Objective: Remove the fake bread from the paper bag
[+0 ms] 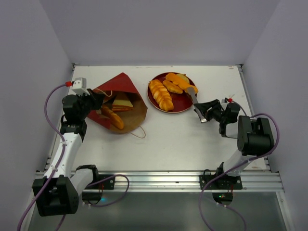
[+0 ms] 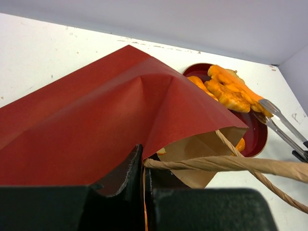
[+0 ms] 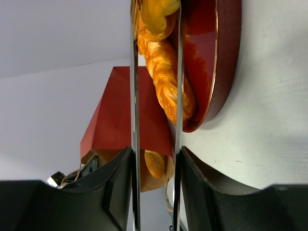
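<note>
The dark red paper bag point(image 1: 126, 91) lies on its side, mouth toward the front right. A long bun point(image 1: 112, 118) and a yellow sandwich wedge point(image 1: 122, 102) show inside it. My left gripper point(image 1: 96, 101) is shut on the bag's rim point(image 2: 96, 120) by a cord handle point(image 2: 231, 163). A braided loaf point(image 1: 160, 95) and rolls point(image 1: 177, 82) lie on the round red plate point(image 1: 185, 107). My right gripper point(image 3: 155, 159) holds metal tongs point(image 3: 134, 96). The tongs' blades stand apart, their tips on either side of a roll point(image 3: 156, 14) on the plate.
The bag's second cord handle point(image 1: 139, 132) loops out onto the white table toward the front. Grey walls close the table at the back and on both sides. The plate's rim point(image 2: 257, 137) sits just right of the bag's mouth.
</note>
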`<state>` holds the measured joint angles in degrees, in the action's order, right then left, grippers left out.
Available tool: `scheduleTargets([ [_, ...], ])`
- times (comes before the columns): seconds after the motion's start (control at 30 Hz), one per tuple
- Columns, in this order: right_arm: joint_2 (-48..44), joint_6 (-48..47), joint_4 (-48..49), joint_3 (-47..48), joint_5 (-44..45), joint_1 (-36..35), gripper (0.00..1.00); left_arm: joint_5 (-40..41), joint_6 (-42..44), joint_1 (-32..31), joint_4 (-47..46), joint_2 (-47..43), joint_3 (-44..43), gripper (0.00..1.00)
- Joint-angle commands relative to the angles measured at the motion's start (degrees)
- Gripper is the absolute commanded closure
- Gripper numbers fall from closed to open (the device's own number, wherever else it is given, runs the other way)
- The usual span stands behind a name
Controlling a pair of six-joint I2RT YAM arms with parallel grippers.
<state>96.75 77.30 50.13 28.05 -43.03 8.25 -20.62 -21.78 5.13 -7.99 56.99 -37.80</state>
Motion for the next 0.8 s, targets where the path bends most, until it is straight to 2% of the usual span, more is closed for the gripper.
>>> scheduleTargets([
  [0.0,0.8,-0.9,2.2,2.0,-0.7,-0.1,0.54,0.6,1.2,0.5,-0.8,-0.7,0.1,0.90],
  [0.27,0.1,0.1,3.1,2.4,-1.5,0.0,0.45,0.6,1.3,0.5,-0.8,-0.6,0.2,0.90],
  [0.47,-2.2,0.9,2.7,2.1,-2.3,0.0,0.43,0.6,1.4,0.5,-0.8,-0.7,0.2,0.90],
  [0.77,-5.5,-1.9,-4.8,2.0,-7.2,0.1,0.43,0.5,1.3,0.4,-0.9,-0.8,0.1,0.90],
])
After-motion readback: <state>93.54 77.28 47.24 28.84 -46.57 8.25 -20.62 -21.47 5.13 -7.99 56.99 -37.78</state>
